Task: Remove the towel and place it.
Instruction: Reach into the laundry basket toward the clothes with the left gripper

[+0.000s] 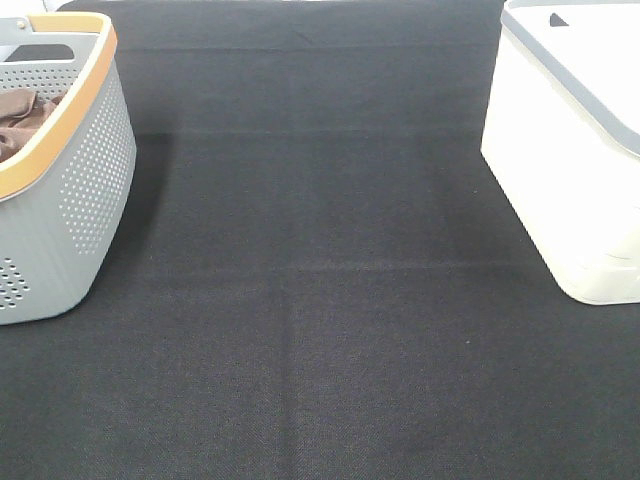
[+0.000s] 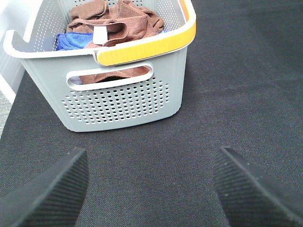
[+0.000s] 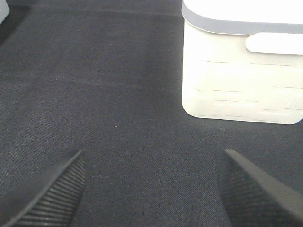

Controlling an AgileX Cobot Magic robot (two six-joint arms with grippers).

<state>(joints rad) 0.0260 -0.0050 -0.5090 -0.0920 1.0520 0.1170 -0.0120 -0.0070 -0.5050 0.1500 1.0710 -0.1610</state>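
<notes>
Left wrist view: towel (image 2: 118, 21) lies in the basket (image 2: 123, 104)

It is crumpled there, white tag (image 2: 99, 35) upward, partly over a blue cloth (image 2: 71, 41). The left gripper (image 2: 149, 189) and right gripper (image 3: 151, 189) are both spread wide and hold nothing. I think it is best to descend on the raised fold near the tag and pinch only brown fabric.

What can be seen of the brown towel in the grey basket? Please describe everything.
The towel is reddish-brown terry cloth, crumpled in loose folds, with a stitched hem and a small white tag showing on top. It lies inside the grey perforated basket, partly over a blue cloth.
</notes>
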